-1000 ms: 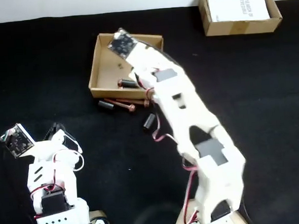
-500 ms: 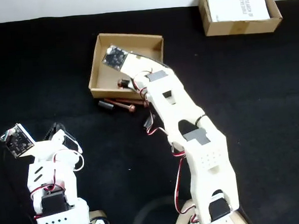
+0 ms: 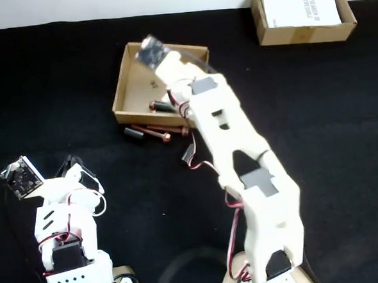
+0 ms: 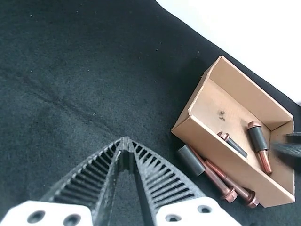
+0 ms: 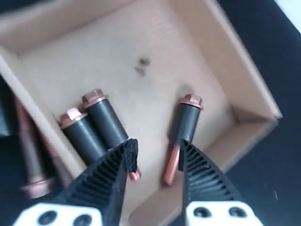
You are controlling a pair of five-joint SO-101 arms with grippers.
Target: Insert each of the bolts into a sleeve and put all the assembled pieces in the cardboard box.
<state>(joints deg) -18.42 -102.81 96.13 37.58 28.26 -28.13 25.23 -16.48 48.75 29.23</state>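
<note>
Closest in, the left gripper (image 4: 124, 143) sat low over the black cloth (image 3: 75, 71) by its own base, with its jaws pressed together on nothing. My guess was it was just parked out of the way while the other arm worked.

Further out, two loose bolts (image 3: 155, 132) lay side by side right against the outside of the front wall of the cardboard box (image 3: 126, 112). A bare sleeve (image 3: 134, 132) lay touching their shank ends. They looked lined up there on purpose, as if ready for a bolt to be pushed into it. A dark bit next to the right arm might have been a second sleeve, but it was mostly hidden, so I couldn't tell.

Then the box itself. The right gripper (image 5: 157, 150) hung over its floor with the jaws apart and nothing between them. Three assembled pieces lay in there: a pair (image 5: 107, 123) touching each other near one wall, and a single one (image 5: 187, 123) off near the corner. So I'd say roughly three were done and two were left to go.

Way at the back sat a second box (image 3: 304, 35) holding a white sheet, well away from everything.
</note>
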